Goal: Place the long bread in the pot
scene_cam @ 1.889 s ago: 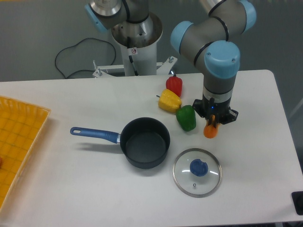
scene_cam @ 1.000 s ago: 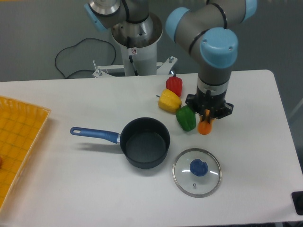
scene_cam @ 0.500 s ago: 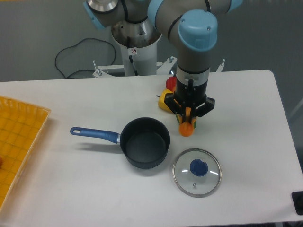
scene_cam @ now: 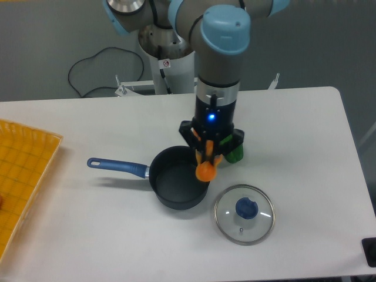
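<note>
Starting at the far left, a yellow mesh tray [scene_cam: 23, 170] sits at the table's edge, well apart from the work and with no part in this step. Next comes the pot [scene_cam: 176, 187], mouth up, its blue handle [scene_cam: 116, 167] pointing left so the open bowl faces the arm with nothing across it. Over the pot's right rim hangs the gripper [scene_cam: 207, 154], pointing down at a slant, its fingers closed on the long bread [scene_cam: 205, 167]. The bread is held upright, end down, so only its rounded orange tip shows below the fingers; that grip probably suits a loaf longer than the pot is wide, since it can go in end first and lean on the wall. The tip looks to be well above the rim, so it has not passed inside yet. A green pepper [scene_cam: 235, 154] peeks out just right of the gripper, mostly hidden behind it. Nearer the camera and right of the pot lies the glass lid [scene_cam: 244, 214], flat on the table [scene_cam: 305, 153], set aside so the pot stays open for the bread.
</note>
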Tool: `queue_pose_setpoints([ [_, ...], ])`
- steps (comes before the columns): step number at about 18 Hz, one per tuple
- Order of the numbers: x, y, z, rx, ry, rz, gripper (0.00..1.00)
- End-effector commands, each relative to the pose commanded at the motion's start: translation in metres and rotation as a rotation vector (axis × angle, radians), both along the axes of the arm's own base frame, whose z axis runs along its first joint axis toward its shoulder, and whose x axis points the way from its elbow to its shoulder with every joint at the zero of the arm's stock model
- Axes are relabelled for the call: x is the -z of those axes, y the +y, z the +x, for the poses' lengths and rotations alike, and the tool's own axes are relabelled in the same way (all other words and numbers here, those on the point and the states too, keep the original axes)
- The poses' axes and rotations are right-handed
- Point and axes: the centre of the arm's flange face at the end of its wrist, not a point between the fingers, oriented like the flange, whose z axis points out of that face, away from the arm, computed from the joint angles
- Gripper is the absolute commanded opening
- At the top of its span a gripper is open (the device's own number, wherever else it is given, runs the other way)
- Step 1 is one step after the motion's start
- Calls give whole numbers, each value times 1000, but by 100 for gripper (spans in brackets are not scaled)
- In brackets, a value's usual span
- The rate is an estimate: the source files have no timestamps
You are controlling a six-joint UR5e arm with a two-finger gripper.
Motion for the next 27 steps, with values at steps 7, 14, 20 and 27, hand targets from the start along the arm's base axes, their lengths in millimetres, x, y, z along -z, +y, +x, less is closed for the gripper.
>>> queue_pose_setpoints([
  [7,14,17,7,26,0,1,24],
  [14,38,30,0,35,-2,-3,24],
  [20,54,38,-6,36,-3,-7,26],
  [27,72,52,-2,55,-5,-19,28],
])
